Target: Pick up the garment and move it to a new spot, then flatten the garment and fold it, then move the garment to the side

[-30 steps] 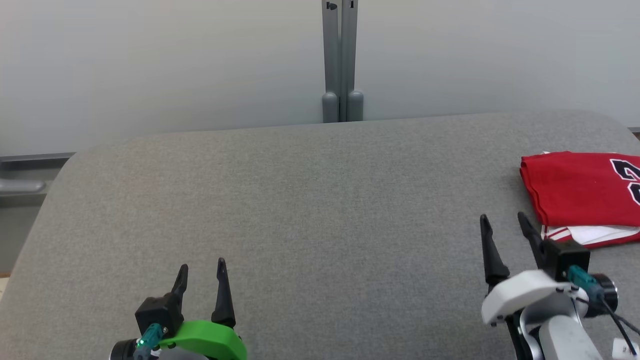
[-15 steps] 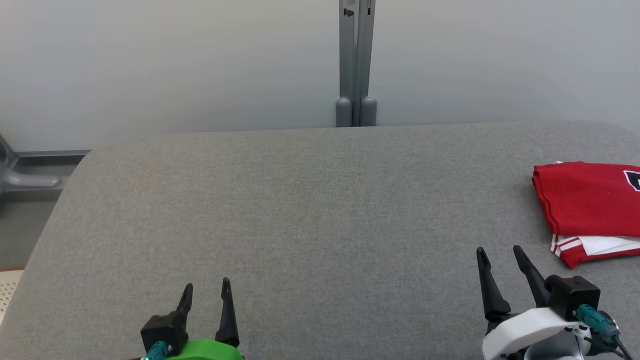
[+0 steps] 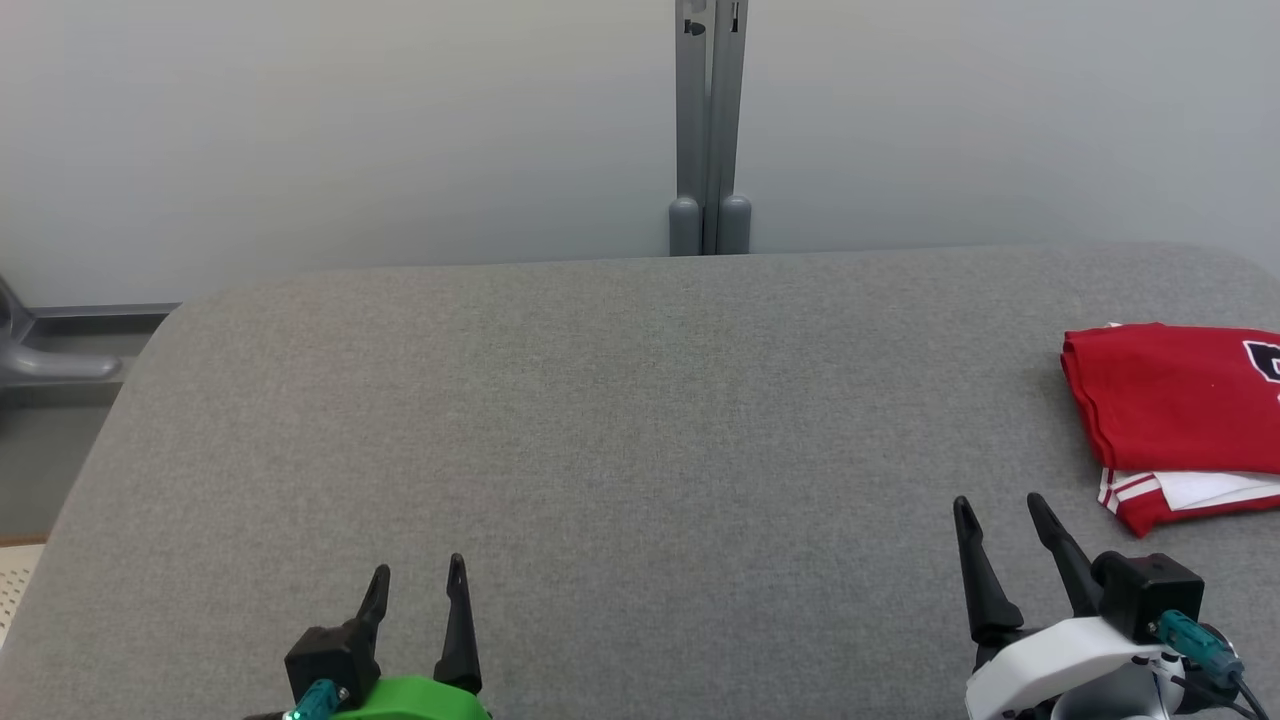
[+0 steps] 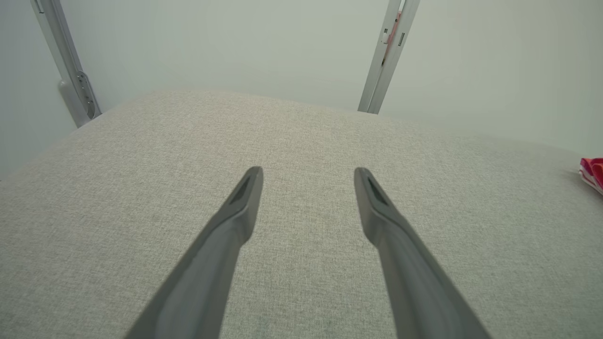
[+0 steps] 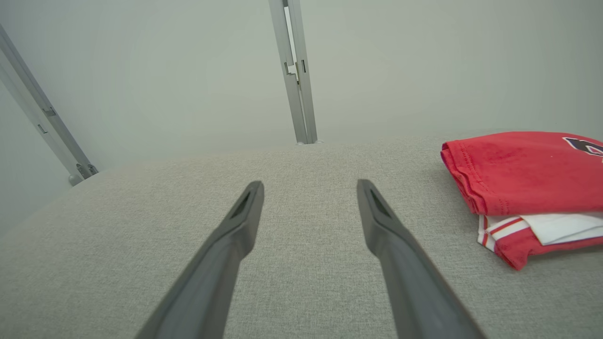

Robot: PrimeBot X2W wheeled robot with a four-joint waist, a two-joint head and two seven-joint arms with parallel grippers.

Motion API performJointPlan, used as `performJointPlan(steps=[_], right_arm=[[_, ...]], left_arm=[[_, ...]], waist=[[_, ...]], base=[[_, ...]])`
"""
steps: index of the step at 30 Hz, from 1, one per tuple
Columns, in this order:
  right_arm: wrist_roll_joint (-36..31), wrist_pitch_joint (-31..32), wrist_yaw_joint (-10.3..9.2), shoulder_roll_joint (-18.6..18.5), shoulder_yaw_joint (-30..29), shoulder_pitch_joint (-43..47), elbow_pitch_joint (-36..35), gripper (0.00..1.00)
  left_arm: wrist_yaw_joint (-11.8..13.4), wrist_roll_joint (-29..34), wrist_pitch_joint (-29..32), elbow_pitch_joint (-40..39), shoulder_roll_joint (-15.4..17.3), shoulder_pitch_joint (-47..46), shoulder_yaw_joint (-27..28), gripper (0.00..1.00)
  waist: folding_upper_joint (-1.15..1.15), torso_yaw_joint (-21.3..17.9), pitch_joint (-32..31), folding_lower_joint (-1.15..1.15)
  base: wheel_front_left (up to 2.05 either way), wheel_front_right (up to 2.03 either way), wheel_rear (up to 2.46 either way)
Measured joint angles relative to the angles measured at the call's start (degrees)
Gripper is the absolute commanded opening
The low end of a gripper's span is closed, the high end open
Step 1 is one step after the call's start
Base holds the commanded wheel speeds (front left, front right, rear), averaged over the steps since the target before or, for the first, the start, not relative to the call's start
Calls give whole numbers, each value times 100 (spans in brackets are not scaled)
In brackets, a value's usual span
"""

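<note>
The garment [image 3: 1175, 405] is a red jersey with white trim, folded into a neat stack at the table's right edge; part of it runs out of the head view. It also shows in the right wrist view as the garment [image 5: 523, 174] and as a red sliver [image 4: 592, 172] in the left wrist view. My right gripper [image 3: 1000, 505] stands open near the front edge, a little left of and below the garment, touching nothing. At the lower left my left gripper [image 3: 417, 575] is open too, with bare cloth between its fingers [image 4: 245, 193].
A grey fabric-covered table [image 3: 600, 400] with rounded corners spreads before me. Behind it stands a pale wall with a grey metal post [image 3: 708, 130] at the middle. A grey rail [image 3: 60, 360] sits beyond the table's left edge.
The head camera shifted over the last second, so the whole picture moved. Both grippers have drawn back toward the picture's bottom edge. The garment lies as it did.
</note>
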Motion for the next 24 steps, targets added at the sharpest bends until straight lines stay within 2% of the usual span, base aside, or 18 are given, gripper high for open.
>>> performJointPlan(steps=[9, 10, 15, 24], right_arm=[[-2, 33, 0, 0, 0, 16, -49, 100], [-2, 48, 0, 0, 0, 16, -49, 0], [82, 69, 1, 31, 3, 107, 183, 0], [1050, 211, 1, 31, -67, 69, 257, 0]], left_arm=[[27, 3, 44, -37, 68, -1, -43, 100], [35, 3, 44, -41, 69, -1, -42, 0], [0, -92, 81, 149, 41, 74, -55, 0], [-250, -822, 305, 145, -58, 81, 309, 0]], waist=[[0, 20, 19, 0], [0, 21, 20, 0], [0, 19, 27, 0], [0, 5, 67, 0]], base=[[0, 0, 0], [0, 0, 0], [0, 0, 0], [0, 0, 0]])
